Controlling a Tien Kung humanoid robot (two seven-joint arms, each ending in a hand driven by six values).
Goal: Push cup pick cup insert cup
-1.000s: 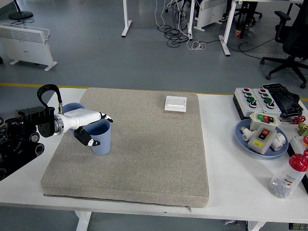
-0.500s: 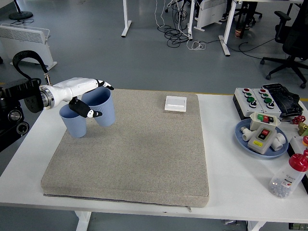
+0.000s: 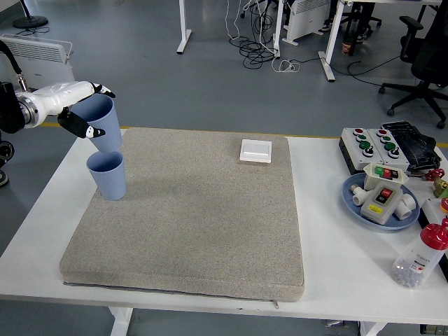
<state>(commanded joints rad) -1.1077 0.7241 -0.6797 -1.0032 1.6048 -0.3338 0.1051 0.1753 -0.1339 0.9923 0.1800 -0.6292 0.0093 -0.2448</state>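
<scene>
A blue ribbed cup [image 3: 108, 175] stands upright on the grey mat [image 3: 203, 217] near its far left corner. My left hand [image 3: 75, 105], white with black fingertips, is shut on a second blue cup [image 3: 101, 126]. It holds that cup tilted in the air, just above and slightly left of the standing cup, with a small gap between them. The right arm does not show.
A white flat box [image 3: 255, 150] lies at the mat's far edge. At the right stand a control box with coloured buttons [image 3: 364, 147], a blue plate with switch parts [image 3: 381, 199] and a red-capped bottle [image 3: 420, 257].
My left hand has lifted the grasped cup off the mat and carried it up and to the left, from beside the standing cup to above it. The standing cup has not moved.
</scene>
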